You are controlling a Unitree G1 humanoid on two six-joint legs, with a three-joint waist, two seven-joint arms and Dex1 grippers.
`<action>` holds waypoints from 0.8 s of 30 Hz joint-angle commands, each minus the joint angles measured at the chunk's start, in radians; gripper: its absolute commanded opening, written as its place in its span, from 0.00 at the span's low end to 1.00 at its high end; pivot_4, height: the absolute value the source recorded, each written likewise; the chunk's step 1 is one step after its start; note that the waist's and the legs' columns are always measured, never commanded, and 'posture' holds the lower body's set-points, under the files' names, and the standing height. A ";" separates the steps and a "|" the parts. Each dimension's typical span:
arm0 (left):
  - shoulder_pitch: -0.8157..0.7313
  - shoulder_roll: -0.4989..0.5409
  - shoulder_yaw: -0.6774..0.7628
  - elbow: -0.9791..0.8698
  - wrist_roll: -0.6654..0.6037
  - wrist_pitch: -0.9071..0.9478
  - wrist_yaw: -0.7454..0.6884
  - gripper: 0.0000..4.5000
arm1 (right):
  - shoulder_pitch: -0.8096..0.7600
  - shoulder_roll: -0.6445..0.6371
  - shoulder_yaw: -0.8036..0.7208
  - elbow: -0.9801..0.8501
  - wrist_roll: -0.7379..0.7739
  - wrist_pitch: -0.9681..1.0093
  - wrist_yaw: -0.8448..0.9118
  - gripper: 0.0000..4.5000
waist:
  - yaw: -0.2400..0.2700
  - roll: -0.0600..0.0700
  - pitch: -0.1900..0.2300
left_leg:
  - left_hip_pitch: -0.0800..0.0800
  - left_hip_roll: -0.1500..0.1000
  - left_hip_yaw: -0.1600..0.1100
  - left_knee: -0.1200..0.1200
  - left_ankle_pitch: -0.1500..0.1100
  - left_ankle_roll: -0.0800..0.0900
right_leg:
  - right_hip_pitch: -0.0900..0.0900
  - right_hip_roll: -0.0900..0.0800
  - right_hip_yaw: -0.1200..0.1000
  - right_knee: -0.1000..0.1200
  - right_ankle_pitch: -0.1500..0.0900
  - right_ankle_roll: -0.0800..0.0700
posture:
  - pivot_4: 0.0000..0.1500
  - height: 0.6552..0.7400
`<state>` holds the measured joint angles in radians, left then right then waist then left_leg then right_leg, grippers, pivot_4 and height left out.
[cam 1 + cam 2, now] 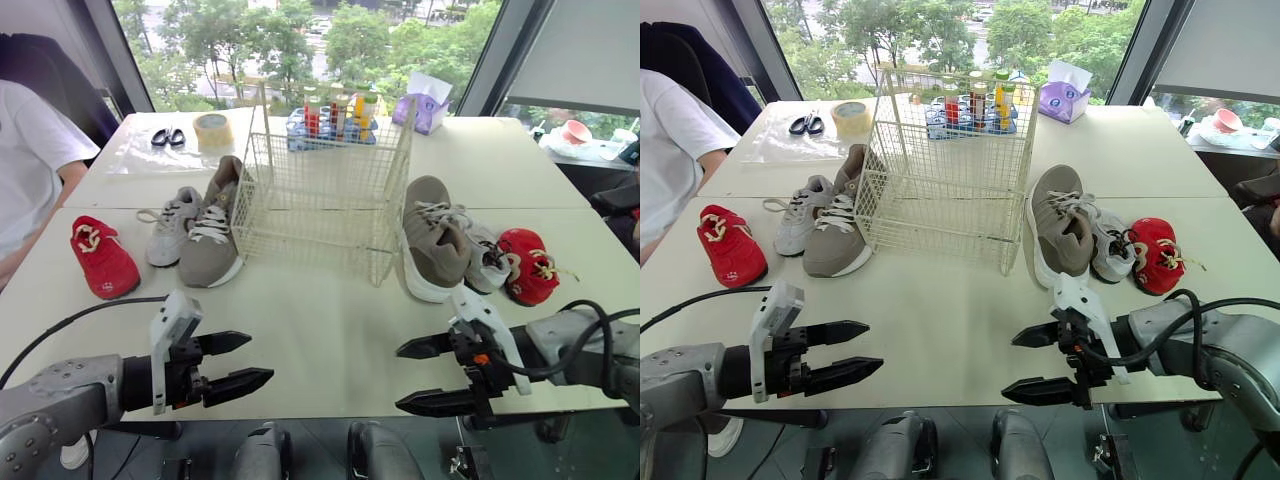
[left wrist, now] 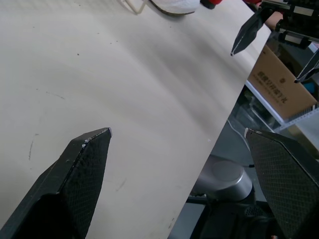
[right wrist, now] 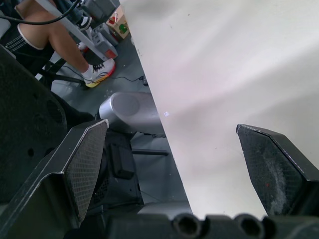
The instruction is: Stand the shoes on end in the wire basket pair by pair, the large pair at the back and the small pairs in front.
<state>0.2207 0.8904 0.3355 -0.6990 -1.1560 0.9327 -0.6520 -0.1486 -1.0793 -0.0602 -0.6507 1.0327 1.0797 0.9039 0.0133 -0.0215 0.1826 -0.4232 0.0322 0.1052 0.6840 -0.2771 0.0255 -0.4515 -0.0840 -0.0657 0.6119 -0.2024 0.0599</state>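
Left gripper (image 1: pixel 258 358) — fingers spread, nothing between them. It hovers over the near edge of the table (image 1: pixel 320 310), tips pointing to the right. Right gripper (image 1: pixel 400 377) is likewise spread wide and holds nothing, over the same near edge, tips pointing left. The two grippers are well apart.

Wire basket (image 1: pixel 320 190) stands upright at mid-table. All six shoes lie on the table outside it, soles down.

Left of the basket:
- left large taupe shoe (image 1: pixel 213 228), just beside the basket wall
- left small grey-white sneaker (image 1: pixel 172 225), touching the taupe one
- left small red shoe (image 1: pixel 102 258), apart, farthest out

Right of the basket — same order outward:
- right large taupe shoe (image 1: pixel 432 240), just beside the wall
- right small grey-white sneaker (image 1: pixel 487 258)
- right small red shoe (image 1: pixel 530 265); these three are bunched together

Behind the basket are a tray of bottles (image 1: pixel 335 115), a tape roll (image 1: pixel 212 130), scissors (image 1: pixel 168 137) and a purple tissue box (image 1: pixel 427 102). A person in a white shirt (image 1: pixel 30 160) sits at the table's left side.
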 commanded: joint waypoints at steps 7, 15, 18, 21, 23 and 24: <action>-0.016 -0.009 -0.003 -0.010 0.034 -0.032 0.011 0.98 | -0.079 0.014 0.006 -0.034 0.034 0.015 -0.037 1.00 | 0.000 0.000 0.000 | 0.000 0.000 0.000 0.000 0.000 0.000 | 0.000 0.000 0.000 0.000 0.000 0.000 | 1.00 1.00; -0.033 -0.022 -0.008 -0.001 0.031 -0.029 0.013 0.98 | -0.117 0.011 0.022 -0.018 0.011 0.010 -0.022 1.00 | 0.000 0.000 0.000 | 0.000 0.000 0.000 0.000 0.000 0.000 | 0.000 0.000 0.000 0.000 0.000 0.000 | 1.00 1.00; -0.047 -0.021 -0.016 0.009 0.060 -0.033 0.017 0.98 | -0.125 -0.006 0.022 -0.008 -0.009 0.008 -0.013 1.00 | 0.000 0.000 0.000 | 0.000 0.000 0.000 0.000 0.000 0.000 | 0.000 0.000 0.000 0.000 0.000 0.000 | 1.00 1.00; -0.045 -0.011 -0.030 0.022 0.097 -0.041 -0.012 0.98 | -0.125 -0.063 -0.015 -0.005 -0.021 0.008 0.026 1.00 | 0.000 0.000 0.000 | 0.000 0.000 0.000 0.000 0.000 0.000 | 0.000 0.000 0.000 0.000 0.000 0.000 | 1.00 1.00; -0.061 0.002 -0.031 0.045 0.116 -0.046 -0.041 0.98 | -0.165 -0.094 -0.064 0.014 0.018 0.018 0.054 1.00 | 0.000 0.000 0.000 | 0.000 0.000 0.000 0.000 0.000 0.000 | 0.000 0.000 0.000 0.000 0.000 0.000 | 1.00 1.00; -0.073 0.008 -0.033 0.055 0.121 -0.045 -0.051 0.98 | -0.188 -0.102 -0.083 0.029 0.037 0.021 0.064 1.00 | 0.000 0.000 0.000 | 0.000 0.000 0.000 0.000 0.000 0.000 | 0.000 0.000 0.000 0.000 0.000 0.000 | 1.00 1.00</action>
<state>0.1704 0.8820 0.2932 -0.6474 -1.0480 0.9089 -0.6764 -0.2970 -1.1623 -0.0743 -0.6306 1.0295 1.1058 0.9414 0.0132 -0.0215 0.1826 -0.4230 0.0322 0.1054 0.6843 -0.2770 0.0256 -0.4516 -0.0836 -0.0656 0.6123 -0.2023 0.0597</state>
